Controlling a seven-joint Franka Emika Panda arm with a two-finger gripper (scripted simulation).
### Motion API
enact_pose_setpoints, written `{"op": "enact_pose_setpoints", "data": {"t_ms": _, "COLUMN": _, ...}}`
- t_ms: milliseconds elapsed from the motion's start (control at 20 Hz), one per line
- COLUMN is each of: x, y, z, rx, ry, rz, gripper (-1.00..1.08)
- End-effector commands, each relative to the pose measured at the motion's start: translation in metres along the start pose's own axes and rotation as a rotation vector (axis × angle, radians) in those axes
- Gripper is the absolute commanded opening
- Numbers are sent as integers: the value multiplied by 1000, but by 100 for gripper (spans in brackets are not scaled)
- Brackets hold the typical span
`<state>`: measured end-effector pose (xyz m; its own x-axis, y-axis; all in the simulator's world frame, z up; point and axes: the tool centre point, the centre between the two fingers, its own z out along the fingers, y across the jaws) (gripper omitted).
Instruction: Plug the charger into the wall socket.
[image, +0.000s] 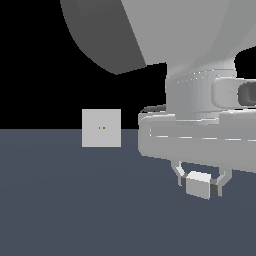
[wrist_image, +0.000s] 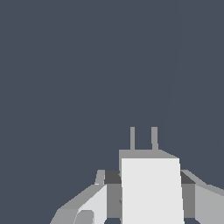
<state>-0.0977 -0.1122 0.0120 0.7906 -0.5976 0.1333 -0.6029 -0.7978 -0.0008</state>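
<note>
Two prongs (wrist_image: 143, 138) stick out from the far end of the charger (image: 198, 184) in the wrist view, so the plug end is exposed and free. Gripper (image: 201, 186) is closed on the charger, one finger on each side of the block, at lower right of the exterior frame; the charger looks lifted off the floor (image: 60, 200), though the gap is hard to judge. Socket (image: 101, 128) stands upright at centre-left of the exterior frame, near the floor's far edge, two yellowish dots at its middle, well apart from the charger. Wrist view shows only bare floor beyond the prongs, no socket, so prongs prob. aren't aimed at it yet. Step in hand, by my read: grasp done, carry/align phase w/ insertion not yet begun. Next move calls for bringing the charger across toward the socket, turning the wrist so the prongs face the panel squarely, lining both up w/ the dots at the same height, then pushing straight in. Any tilt or sideways offset would likely jam the prongs against the panel face.
</note>
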Motion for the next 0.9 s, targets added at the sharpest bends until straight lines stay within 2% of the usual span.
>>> {"op": "enact_pose_setpoints", "data": {"t_ms": 0, "x": 0, "y": 0, "z": 0, "rx": 0, "ry": 0, "rz": 0, "gripper": -100}}
{"op": "enact_pose_setpoints", "data": {"t_ms": 200, "x": 0, "y": -2, "z": -1, "rx": 1, "ry": 0, "rz": -7, "gripper": -100}}
{"op": "enact_pose_setpoints", "data": {"t_ms": 400, "x": 2, "y": -16, "z": -8, "rx": 7, "ry": 1, "rz": -60, "gripper": -100}}
{"op": "enact_pose_setpoints", "data": {"t_ms": 600, "x": 3, "y": -45, "z": -21, "rx": 21, "ry": 2, "rz": -168, "gripper": -100}}
{"op": "enact_pose_setpoints", "data": {"t_ms": 850, "x": -4, "y": -97, "z": -47, "rx": 46, "ry": 3, "rz": -364, "gripper": -100}}
